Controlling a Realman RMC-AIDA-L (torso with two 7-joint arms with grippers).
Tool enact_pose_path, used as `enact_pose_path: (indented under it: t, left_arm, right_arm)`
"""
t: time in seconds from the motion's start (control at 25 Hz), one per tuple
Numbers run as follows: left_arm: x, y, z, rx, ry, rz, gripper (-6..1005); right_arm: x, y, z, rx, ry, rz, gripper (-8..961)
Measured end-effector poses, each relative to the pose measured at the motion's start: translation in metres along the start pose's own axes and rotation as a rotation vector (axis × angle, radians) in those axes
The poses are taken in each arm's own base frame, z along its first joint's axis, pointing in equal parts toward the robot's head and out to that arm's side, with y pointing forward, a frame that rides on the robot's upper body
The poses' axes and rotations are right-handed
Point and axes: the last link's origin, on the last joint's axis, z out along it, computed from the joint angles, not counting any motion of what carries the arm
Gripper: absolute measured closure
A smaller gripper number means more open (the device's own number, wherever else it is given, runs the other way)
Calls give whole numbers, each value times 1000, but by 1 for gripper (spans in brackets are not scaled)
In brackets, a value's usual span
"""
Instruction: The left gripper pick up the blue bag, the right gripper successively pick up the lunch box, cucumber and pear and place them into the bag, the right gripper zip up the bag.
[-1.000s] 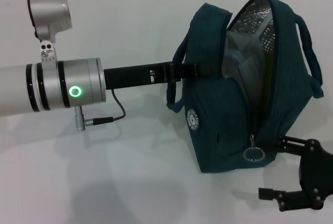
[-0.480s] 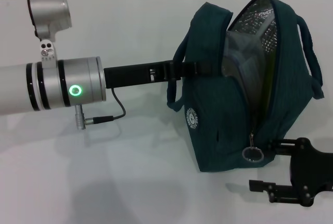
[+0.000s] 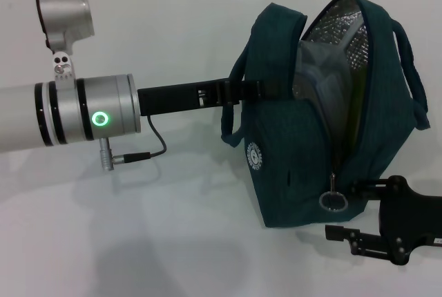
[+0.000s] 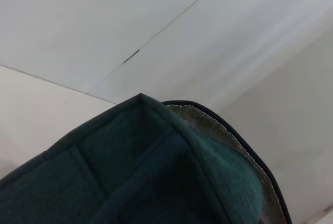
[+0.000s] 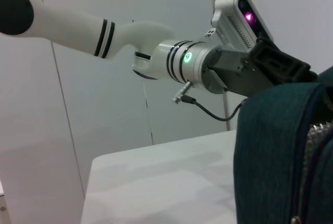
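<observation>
white table (image 3: 173, 242), blue bag (image 3: 290, 173), white walls

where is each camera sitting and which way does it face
Head view: on the head, looking down at the table; the left gripper holds the blue bag, the right gripper is open by the zipper pull.
Left wrist view: right against the bag's top; no fingers show.
Right wrist view: beside the bag, facing the left arm.
All share the bag.
</observation>
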Motion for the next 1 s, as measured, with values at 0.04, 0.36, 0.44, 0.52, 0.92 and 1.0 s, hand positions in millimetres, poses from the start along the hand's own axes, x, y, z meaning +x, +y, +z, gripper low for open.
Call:
enact_pose_path:
  t: [0.04,0.36,0.44,0.52,0.92,1.0]
  left_arm:
    - [0,0,0,0,0,0,944]
    - [1,-1,0,6,4,1,943]
    - [1,-1,0,7,4,1,943]
    - [1,-1,0,7,4,1,943]
    - [1,-1,0,10,0,3,943]
    - [1,-1,0,10,-1,3,943]
  right_arm:
    - [0,-1,0,4,1,1,449]
    - [1,-4,0,30,5,13,483]
    - [1,-5,1,28,7,12,498]
    - [1,-6,2,30,13,10,508]
    - [-1,-11,3,51,10,5,813]
    - [-1,-11,3,53,9,5,895]
